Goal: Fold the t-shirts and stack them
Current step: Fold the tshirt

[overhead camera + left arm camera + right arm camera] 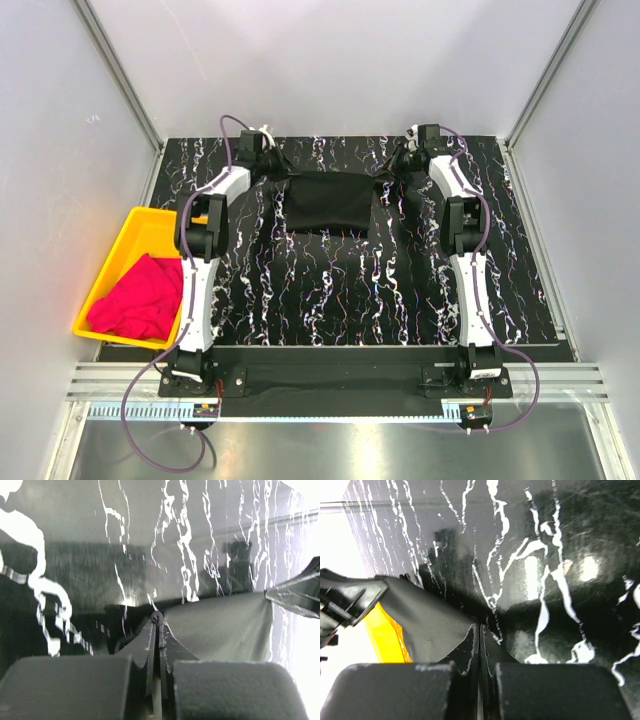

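Note:
The black t-shirt (328,203) lies as a folded rectangle at the far middle of the table. Its far edge stretches between my two grippers. At the shirt's far left corner my left gripper (278,170) is shut on the cloth; in the left wrist view the jaws (157,617) are pressed together and the black t-shirt (220,625) runs off to the right. My right gripper (392,168) is shut on the far right corner, its jaws (481,626) closed with the black t-shirt (425,625) spreading left. The pink t-shirt (140,298) lies crumpled in the tray.
A yellow tray (135,225) sits at the table's left edge beside the left arm; the same yellow tray (387,635) shows in the right wrist view. White walls with metal posts enclose the marbled black table (330,290) on three sides.

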Motion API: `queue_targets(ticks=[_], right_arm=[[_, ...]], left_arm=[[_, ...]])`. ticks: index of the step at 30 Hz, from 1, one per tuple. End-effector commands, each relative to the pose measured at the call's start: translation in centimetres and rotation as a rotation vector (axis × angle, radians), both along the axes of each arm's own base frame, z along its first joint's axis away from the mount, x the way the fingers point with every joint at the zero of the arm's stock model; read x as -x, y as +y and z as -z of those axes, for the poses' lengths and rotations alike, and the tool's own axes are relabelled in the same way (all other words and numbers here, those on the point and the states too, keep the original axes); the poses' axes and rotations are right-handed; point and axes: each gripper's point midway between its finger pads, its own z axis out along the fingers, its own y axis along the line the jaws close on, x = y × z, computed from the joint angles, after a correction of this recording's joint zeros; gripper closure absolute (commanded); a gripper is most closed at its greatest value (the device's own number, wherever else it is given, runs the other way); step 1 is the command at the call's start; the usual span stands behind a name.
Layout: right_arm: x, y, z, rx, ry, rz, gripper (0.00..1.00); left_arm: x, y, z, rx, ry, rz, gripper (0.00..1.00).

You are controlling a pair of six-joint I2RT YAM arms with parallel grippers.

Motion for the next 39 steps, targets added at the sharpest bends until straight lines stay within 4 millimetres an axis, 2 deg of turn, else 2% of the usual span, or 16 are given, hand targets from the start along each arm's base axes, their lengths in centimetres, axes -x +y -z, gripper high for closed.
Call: queue_targets(ticks=[1, 9, 13, 15, 19, 20, 21, 22, 24, 26, 28, 29, 30, 33, 35, 39], right_arm=[[-0.7, 0.3, -7.4, -0.014, -0.135, -0.007, 0.99], [0.9, 1.8, -10.7, -0.042, -0.155, -0.042, 1.00], [0.9, 2.4, -10.8, -0.043, -0.160, -0.048, 1.00], [0.7, 2.7, -9.8, -0.048, -0.143, -0.047, 0.99], [-0.3, 2.8, -8.6, -0.056, -0.141, -0.042, 0.98], [-0.4, 2.9, -7.1, -0.058, -0.122, -0.044, 0.98], [-0.7, 3.0, -7.3, -0.062, -0.134, -0.045, 0.98], [-0.9, 3.0, -6.3, -0.063, -0.121, -0.045, 0.98], [-1.4, 3.1, -6.2, -0.064, -0.137, -0.042, 0.98], [-1.8, 3.0, -5.1, -0.061, -0.136, -0.034, 0.97], [-2.4, 3.1, -5.3, -0.074, -0.156, -0.027, 0.96], [-2.6, 3.1, -4.4, -0.076, -0.146, -0.022, 0.96], [-2.9, 2.9, -4.4, -0.082, -0.153, -0.013, 0.95], [-3.9, 2.7, -3.9, -0.099, -0.163, 0.019, 0.92], [-4.4, 2.3, -3.3, -0.113, -0.158, 0.041, 0.82], [-5.2, 1.4, -4.1, -0.135, -0.163, 0.081, 0.72]], left_arm=[[-0.1, 1.0, -10.6, 0.003, -0.206, -0.016, 1.00], [2.8, 1.2, -10.3, 0.022, -0.141, 0.004, 1.00], [3.6, 2.3, -8.8, -0.013, -0.074, -0.037, 1.00], [3.6, 2.8, -7.8, -0.018, -0.051, -0.053, 1.00], [2.4, 3.4, -6.2, -0.005, -0.027, -0.061, 1.00], [2.1, 3.5, -5.7, -0.007, -0.019, -0.062, 1.00], [1.3, 3.7, -6.1, -0.003, -0.034, -0.068, 0.99], [1.1, 3.7, -4.8, -0.003, -0.011, -0.070, 0.99], [0.2, 3.6, -5.0, 0.008, -0.025, -0.072, 0.98], [-0.4, 3.5, -3.5, 0.013, -0.009, -0.075, 0.96], [-1.2, 3.4, -3.6, 0.025, -0.018, -0.082, 0.94], [-1.3, 3.4, -2.7, 0.028, -0.003, -0.083, 0.94], [-1.7, 3.4, -3.2, 0.030, -0.020, -0.083, 0.93], [-2.3, 3.8, -2.8, 0.021, -0.029, -0.108, 0.83], [-2.6, 4.0, -2.8, 0.022, -0.032, -0.119, 0.76], [-3.4, 5.1, -4.5, -0.006, -0.073, -0.134, 0.63]])
